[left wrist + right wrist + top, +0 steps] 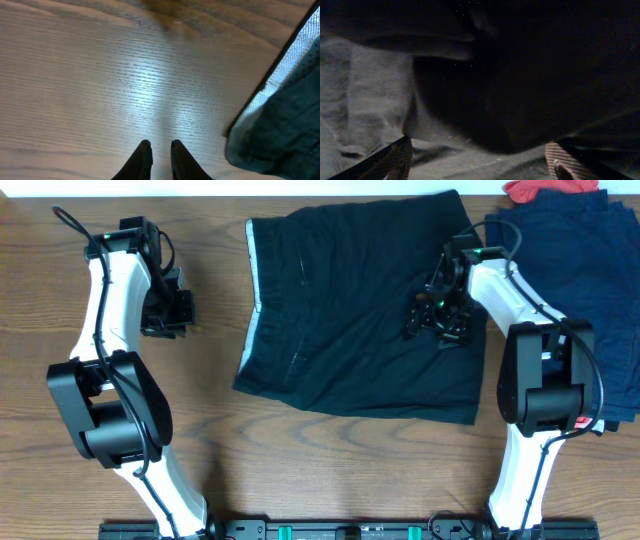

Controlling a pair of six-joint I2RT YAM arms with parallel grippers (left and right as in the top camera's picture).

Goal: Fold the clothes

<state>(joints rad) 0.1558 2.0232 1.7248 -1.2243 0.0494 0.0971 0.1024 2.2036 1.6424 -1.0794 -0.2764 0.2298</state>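
Observation:
The black shorts (360, 310) lie flat in the middle of the table, with the light waistband (253, 260) on the left edge and the legs towards the right. My left gripper (165, 310) is over bare wood to the left of the shorts. Its fingers (161, 147) are nearly together and hold nothing, and the shorts' waistband edge (285, 115) shows at the right of the left wrist view. My right gripper (435, 320) is low over the right part of the shorts. Its fingers (480, 155) are spread wide, with dark fabric (370, 90) between and below them.
A stack of navy blue garments (600, 290) lies at the right edge of the table, close to the right arm. A red-orange garment (550, 190) sits at the back right. Bare wooden table (320, 470) lies in front of the shorts.

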